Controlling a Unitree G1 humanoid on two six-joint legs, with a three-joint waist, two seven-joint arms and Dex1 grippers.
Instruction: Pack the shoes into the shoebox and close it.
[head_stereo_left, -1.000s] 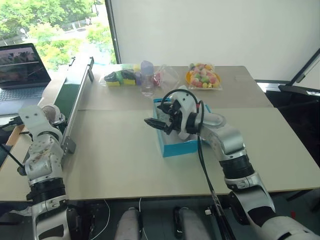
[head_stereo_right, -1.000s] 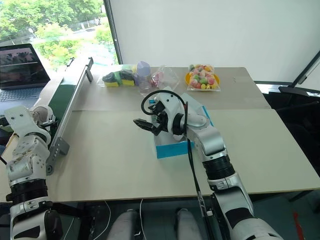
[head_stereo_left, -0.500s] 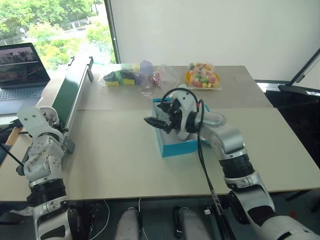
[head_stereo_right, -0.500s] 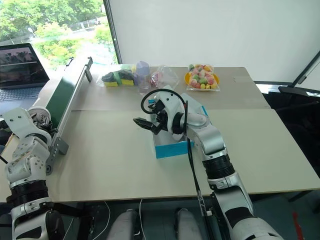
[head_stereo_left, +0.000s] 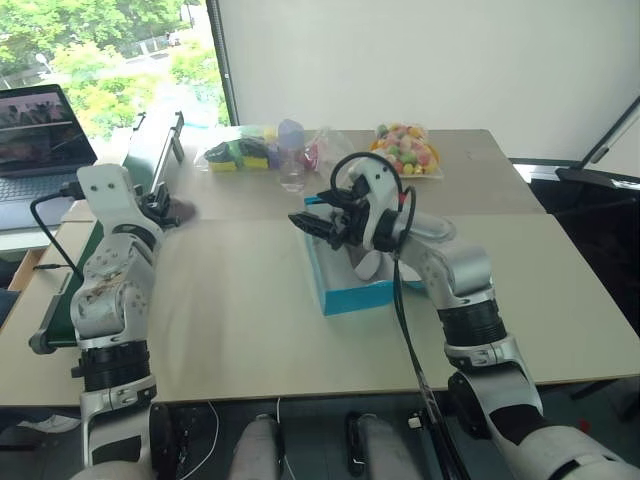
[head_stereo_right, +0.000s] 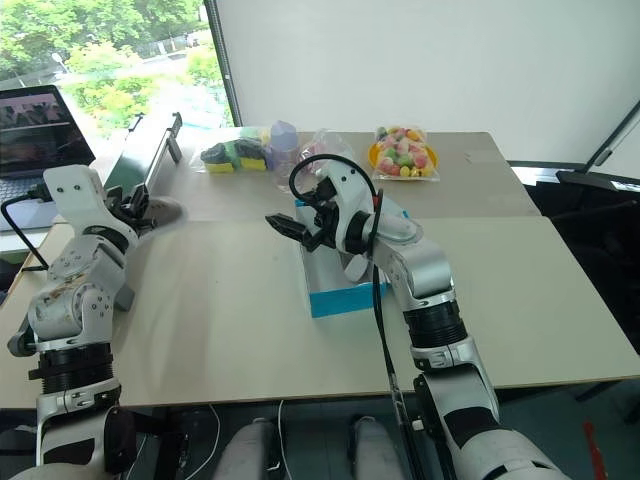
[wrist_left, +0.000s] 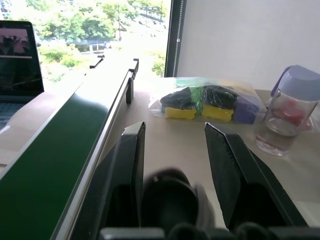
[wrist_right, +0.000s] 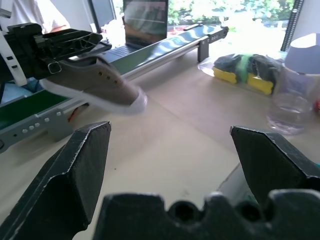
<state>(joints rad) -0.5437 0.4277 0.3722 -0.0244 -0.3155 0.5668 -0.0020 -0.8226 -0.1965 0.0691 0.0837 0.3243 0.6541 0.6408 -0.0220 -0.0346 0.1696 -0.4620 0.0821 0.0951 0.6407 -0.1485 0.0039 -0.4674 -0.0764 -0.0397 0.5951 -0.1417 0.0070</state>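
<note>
While the right arm covers much of the shoebox (head_stereo_left: 352, 290), you can't make out what's inside. The right wrist view gives you the shoe (wrist_right: 95, 82) clearly: grey-brown, pale sole, clamped in the left gripper (wrist_right: 55, 42) above the worktop (head_stereo_left: 240, 310); in the head views it's a dark blur. The right gripper (head_stereo_left: 318, 222), fingers wide apart, hangs over the box's left end, well apart from the shoe.

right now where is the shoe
In the left gripper, the shoe hangs over the table's left side beside the green conveyor.
</note>
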